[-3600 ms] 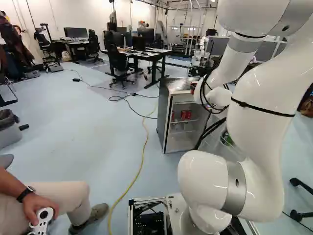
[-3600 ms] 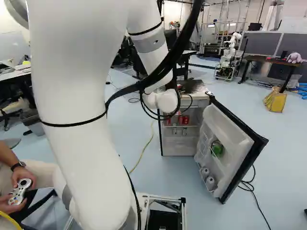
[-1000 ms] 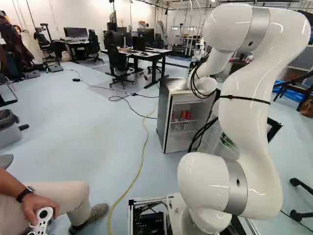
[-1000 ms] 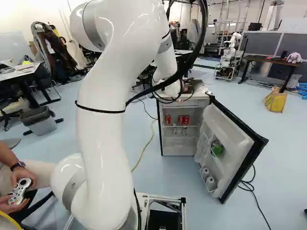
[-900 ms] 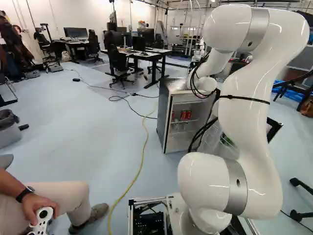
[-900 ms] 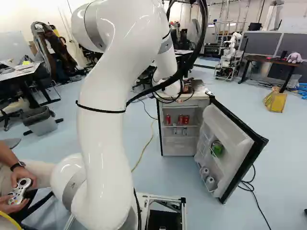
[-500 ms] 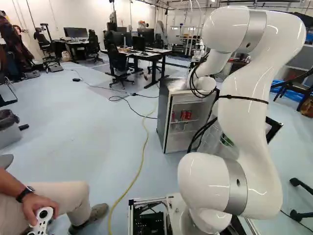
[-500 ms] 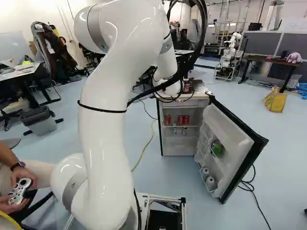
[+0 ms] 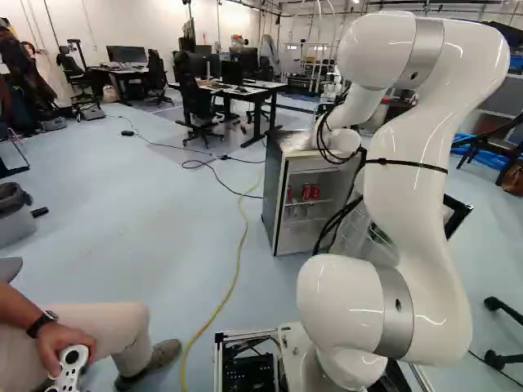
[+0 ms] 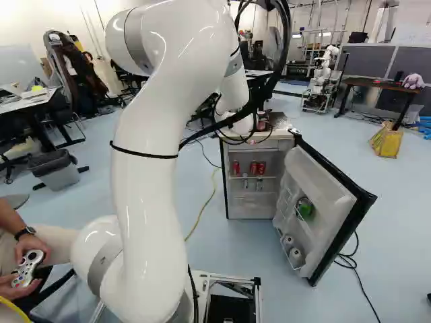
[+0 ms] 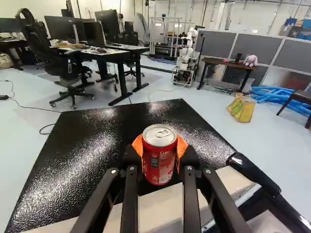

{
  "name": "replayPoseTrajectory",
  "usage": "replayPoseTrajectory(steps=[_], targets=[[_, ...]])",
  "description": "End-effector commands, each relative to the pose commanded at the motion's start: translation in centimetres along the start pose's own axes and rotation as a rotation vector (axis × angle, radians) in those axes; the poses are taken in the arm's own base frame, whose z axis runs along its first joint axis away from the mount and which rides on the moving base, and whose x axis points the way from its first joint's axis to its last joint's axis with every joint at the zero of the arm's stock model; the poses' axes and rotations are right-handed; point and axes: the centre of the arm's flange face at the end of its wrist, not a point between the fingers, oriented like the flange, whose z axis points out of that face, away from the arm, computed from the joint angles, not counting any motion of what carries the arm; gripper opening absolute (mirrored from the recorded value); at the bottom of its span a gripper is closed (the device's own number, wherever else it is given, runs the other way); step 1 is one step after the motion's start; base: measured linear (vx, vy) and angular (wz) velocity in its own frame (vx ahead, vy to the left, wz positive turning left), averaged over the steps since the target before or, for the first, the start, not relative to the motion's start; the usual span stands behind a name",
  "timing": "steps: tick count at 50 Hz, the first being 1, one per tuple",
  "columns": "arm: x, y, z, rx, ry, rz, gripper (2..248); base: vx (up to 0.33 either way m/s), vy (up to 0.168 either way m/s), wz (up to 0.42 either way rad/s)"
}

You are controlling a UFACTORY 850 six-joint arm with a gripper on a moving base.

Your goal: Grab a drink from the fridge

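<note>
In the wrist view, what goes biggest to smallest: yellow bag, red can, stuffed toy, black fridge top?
1. Black fridge top
2. Red can
3. Yellow bag
4. Stuffed toy

That's just how they look here: the can is much closer than the bag, so real sizes may differ.

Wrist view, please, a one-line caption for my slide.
A red soda can gripped by the tool near the black fridge top, office chair beyond.
</note>
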Motion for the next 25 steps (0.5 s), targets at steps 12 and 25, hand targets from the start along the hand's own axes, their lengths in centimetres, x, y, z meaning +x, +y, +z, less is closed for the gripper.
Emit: replayPoseTrajectory(steps=[12, 25], targets=[[-0.21, -0.01, 0.07, 0.000, -0.003, 0.000, 87, 0.000, 0.000, 0.000], [-0.21, -0.01, 0.07, 0.000, -0.003, 0.000, 87, 0.000, 0.000, 0.000]])
